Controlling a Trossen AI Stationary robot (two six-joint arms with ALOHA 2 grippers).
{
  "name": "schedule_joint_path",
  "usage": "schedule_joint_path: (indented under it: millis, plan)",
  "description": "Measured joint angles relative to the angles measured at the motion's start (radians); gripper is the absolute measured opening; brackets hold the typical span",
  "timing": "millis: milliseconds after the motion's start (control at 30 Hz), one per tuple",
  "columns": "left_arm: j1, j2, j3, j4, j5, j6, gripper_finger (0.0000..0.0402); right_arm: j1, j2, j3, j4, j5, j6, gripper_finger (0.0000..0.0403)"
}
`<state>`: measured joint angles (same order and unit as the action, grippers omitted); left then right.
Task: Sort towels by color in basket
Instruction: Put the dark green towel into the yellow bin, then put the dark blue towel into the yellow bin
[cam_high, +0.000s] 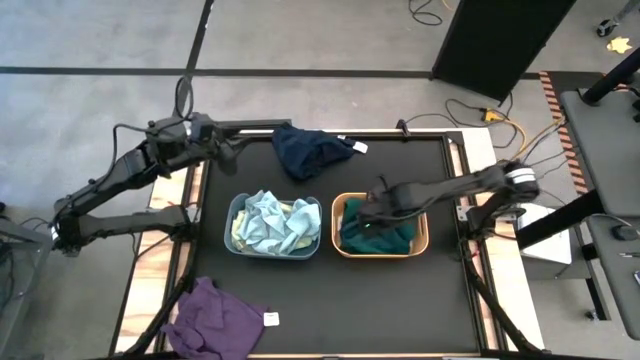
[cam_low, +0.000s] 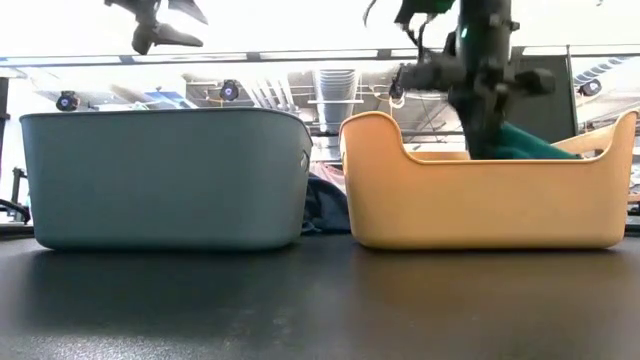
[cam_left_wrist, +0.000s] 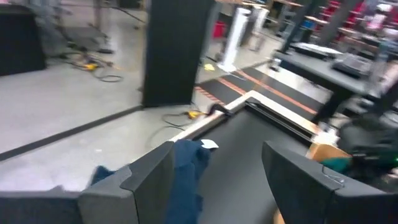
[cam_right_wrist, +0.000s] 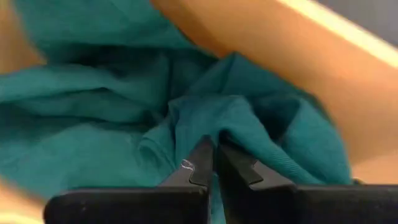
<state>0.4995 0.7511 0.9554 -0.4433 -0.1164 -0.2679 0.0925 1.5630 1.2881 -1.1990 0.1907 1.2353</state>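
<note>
The right gripper (cam_right_wrist: 214, 163) is down inside the tan basket (cam_high: 424, 240), its fingers pinched together on a fold of the dark teal towel (cam_right_wrist: 124, 93) bunched there; the left gripper (cam_high: 232, 152), wide open and empty, hovers just beside the navy towel (cam_high: 308, 150) beyond the grey-blue basket (cam_high: 236, 205), nearer it than the right arm

The black table (cam_high: 330, 300) has a light wooden border, and grey concrete floor lies around it. Beyond the far edge of the table, a tall black cabinet (cam_high: 505, 35) stands on the floor, with loose cables (cam_high: 470, 105) and a yellow plug (cam_high: 490, 114) just beside its base, and an orange-and-black striped tape (cam_high: 556, 120) runs along the floor near the table's right corner. At the right side, a grey workbench (cam_high: 605, 170) is partly in view, and a white sheet (cam_high: 545, 245) lies between it and the table.
</note>
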Motion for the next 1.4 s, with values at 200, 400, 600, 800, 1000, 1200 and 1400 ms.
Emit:
schedule_joint_path:
  millis: [200, 400, 600, 800, 1000, 1200, 1400]
  plan:
    - [0.0, 0.028, 0.0, -0.008, 0.029, -0.005, 0.0228, 0.0, 0.168, 0.0, -0.001, -0.028, 0.011, 0.0045]
    - [0.0, 0.103, 0.0, -0.014, 0.026, -0.036, 0.0228, 0.0, 0.263, 0.0, -0.004, -0.075, -0.013, 0.0133]
    - [0.009, 0.23, 0.015, -0.018, 0.024, -0.03, 0.0228, 0.019, 0.211, 0.065, -0.084, -0.105, 0.003, 0.0222]
    - [0.016, 0.425, 0.087, -0.024, 0.023, 0.018, 0.0228, 0.034, 0.085, 0.175, -0.182, -0.104, -0.024, 0.0277]
    - [0.046, 0.64, 0.164, -0.056, 0.022, 0.024, 0.0228, 0.041, -0.052, 0.248, -0.135, -0.097, -0.067, 0.031]
    - [0.102, 0.849, 0.242, -0.055, 0.069, 0.033, 0.0228, 0.062, -0.163, 0.255, -0.043, -0.014, -0.071, 0.0329]
    - [0.124, 1.034, 0.351, -0.082, 0.094, 0.051, 0.0228, 0.072, -0.208, 0.257, 0.016, 0.026, -0.131, 0.0333]
